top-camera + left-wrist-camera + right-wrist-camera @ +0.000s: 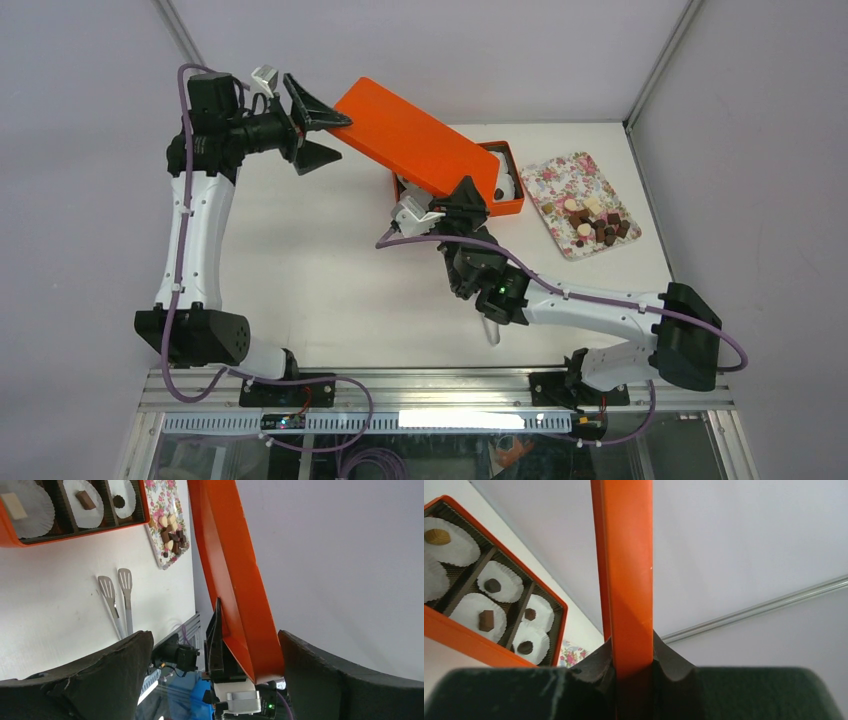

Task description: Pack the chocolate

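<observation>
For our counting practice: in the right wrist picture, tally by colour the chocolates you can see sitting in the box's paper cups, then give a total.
Brown chocolates: 4
Tan chocolate: 1
Total: 5 (part of the orange box lies outside this view)

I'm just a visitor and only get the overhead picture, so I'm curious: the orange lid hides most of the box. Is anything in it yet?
Observer: Yes. The right wrist camera shows white paper cups in the box, several holding one chocolate each.
Operator: Is the right claw really gripping that lid?
Observer: Yes, the right gripper is shut on the edge of the lid.
Operator: Any tools lying around?
Observer: The left wrist camera shows metal tongs lying on the table, apart from the box.
</observation>
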{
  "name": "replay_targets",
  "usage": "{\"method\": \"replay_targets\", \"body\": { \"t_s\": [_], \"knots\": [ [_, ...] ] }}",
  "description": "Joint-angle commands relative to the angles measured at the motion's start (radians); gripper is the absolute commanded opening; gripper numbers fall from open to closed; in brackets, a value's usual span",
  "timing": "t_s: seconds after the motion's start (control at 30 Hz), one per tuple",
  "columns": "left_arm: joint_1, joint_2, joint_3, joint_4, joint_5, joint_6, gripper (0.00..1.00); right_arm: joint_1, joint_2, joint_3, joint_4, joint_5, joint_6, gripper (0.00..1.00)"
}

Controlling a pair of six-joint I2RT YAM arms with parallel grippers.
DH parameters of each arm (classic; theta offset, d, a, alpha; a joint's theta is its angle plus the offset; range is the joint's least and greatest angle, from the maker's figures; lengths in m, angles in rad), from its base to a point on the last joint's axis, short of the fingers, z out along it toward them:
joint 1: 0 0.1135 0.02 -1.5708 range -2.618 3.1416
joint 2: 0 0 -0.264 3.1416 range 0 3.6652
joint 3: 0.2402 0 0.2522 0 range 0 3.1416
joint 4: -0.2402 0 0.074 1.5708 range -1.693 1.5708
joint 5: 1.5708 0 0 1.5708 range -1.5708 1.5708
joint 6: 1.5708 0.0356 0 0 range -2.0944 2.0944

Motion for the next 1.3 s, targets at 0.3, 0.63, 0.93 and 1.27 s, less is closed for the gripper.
{"method": "replay_targets", "body": {
  "t_s": [0.3,0.63,0.93,1.27],
  "knots": [
    [0.076,0.023,0.021,0.054,0.171,-0.019,0.99,0.068,-0.054,-0.07,0.332,-0.019,-0.289,0.0],
    [0.056,0.037,-0.023,0.054,0.217,0.022,0.77,0.112,0.001,-0.087,0.44,-0.085,-0.399,0.0],
    [0.057,0.035,-0.082,0.054,0.197,0.04,0.0,0.123,0.003,-0.02,0.225,-0.002,-0.274,0.0],
    [0.091,0.025,-0.055,0.129,0.118,0.021,0.0,0.123,-0.165,0.306,-0.954,-0.099,0.679,0.99]
  ]
}}
